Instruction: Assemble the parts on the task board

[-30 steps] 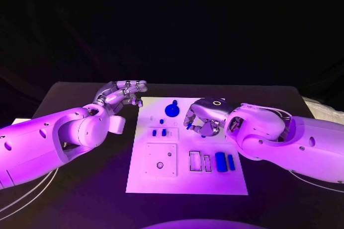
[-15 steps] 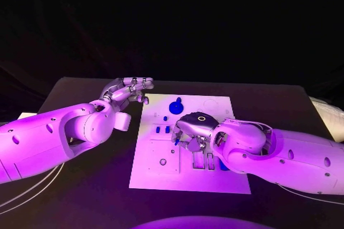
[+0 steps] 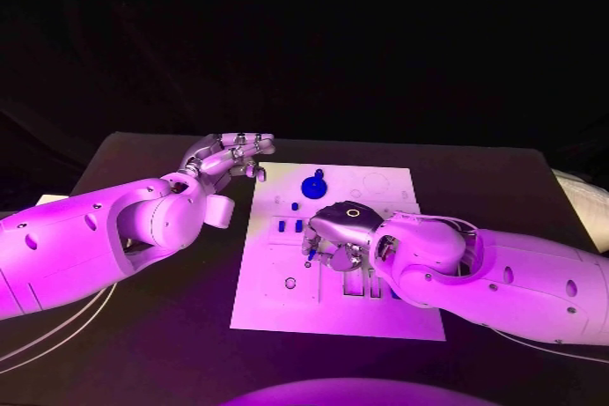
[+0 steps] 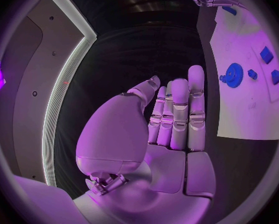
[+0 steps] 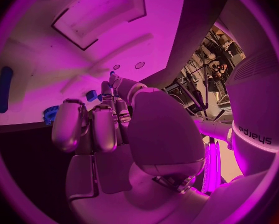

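Here, the white rectangular task board [image 3: 381,313] is seen lying in the middle of the black desk [image 3: 152,353], with small blue parts spread over it. A round blue gear-like part [image 3: 312,188] is set on the far portion of the board, and two small blue block parts [image 3: 289,229] are found nearer the middle, just left of the right hand. The silver many-fingered right hand [image 3: 336,239] is lowered over the centre of the board, its fingers curled downward, and a thin blue pin-shaped part [image 3: 309,250] is seen at its fingertips; whether that pin is actually gripped cannot be told from these views. Long blue bar parts [image 3: 375,285] are partly hidden under the right wrist. The silver many-fingered left hand [image 3: 232,155] is held off the board's far left corner, above the desk, with its fingers [image 4: 178,115] stretched out straight, side by side, and nothing in them. In the left wrist view the gear part [image 4: 232,75] is seen well apart from those fingers.
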